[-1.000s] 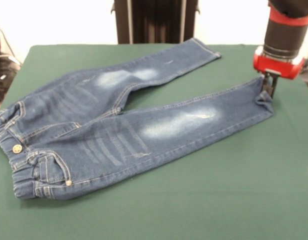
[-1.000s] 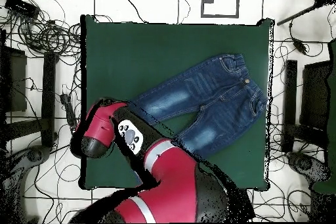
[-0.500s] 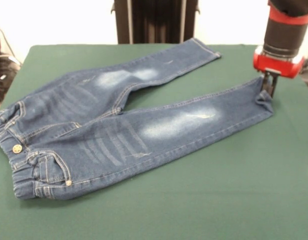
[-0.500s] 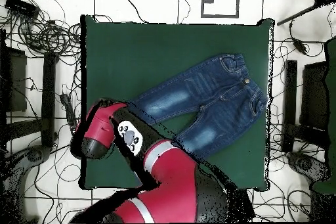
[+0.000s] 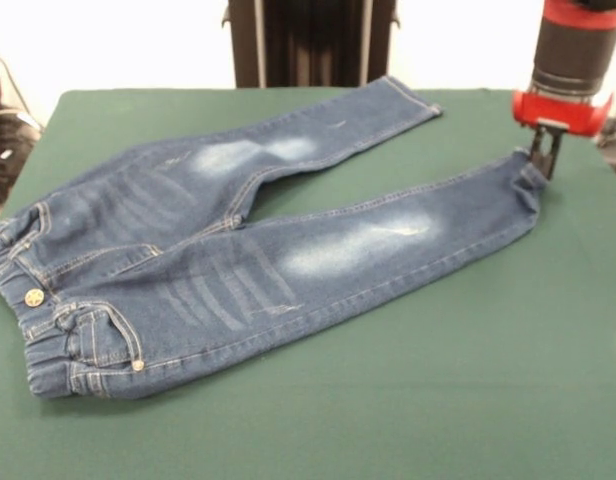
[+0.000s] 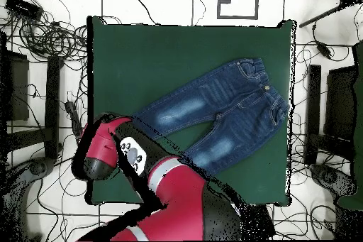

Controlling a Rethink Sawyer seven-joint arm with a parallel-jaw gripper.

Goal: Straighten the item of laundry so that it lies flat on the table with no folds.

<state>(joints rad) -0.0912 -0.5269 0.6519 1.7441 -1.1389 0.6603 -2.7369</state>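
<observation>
lying spread on the green table, the jeans have their waistband at the front view's left and legs reaching right. only the front view shows the gripper, its dark tips at the nearer leg's cuff; open or closed cannot be told. overhead, the red arm hides the gripper and that cuff.

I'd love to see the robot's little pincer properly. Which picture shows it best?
The front view: the gripper hangs in plain sight at the cuff of the jeans. In the overhead view the red arm covers it, so it is hidden.
</observation>
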